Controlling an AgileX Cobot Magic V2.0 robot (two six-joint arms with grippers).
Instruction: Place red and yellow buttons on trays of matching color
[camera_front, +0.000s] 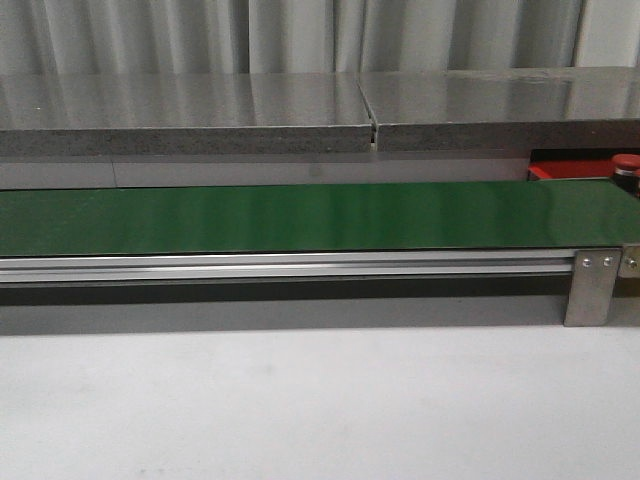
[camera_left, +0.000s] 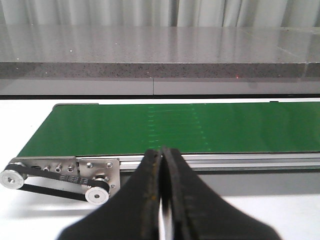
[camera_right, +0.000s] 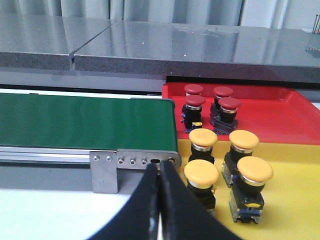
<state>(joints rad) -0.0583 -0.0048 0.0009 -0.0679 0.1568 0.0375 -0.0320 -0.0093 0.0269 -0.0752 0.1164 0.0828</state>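
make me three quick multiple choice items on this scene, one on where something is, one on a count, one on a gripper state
1. Where do the red buttons stand?
A. on the green belt
B. on the red tray
C. on the grey shelf

2. How many yellow buttons stand on the yellow tray?
A. two
B. four
C. six

3. How is the right gripper?
A. shut, empty
B. wide open
C. holding a button

Answers:
1 B, the right wrist view shows four of them on the red tray.
2 B, four yellow caps show in two pairs.
3 A, its fingers meet with nothing between.
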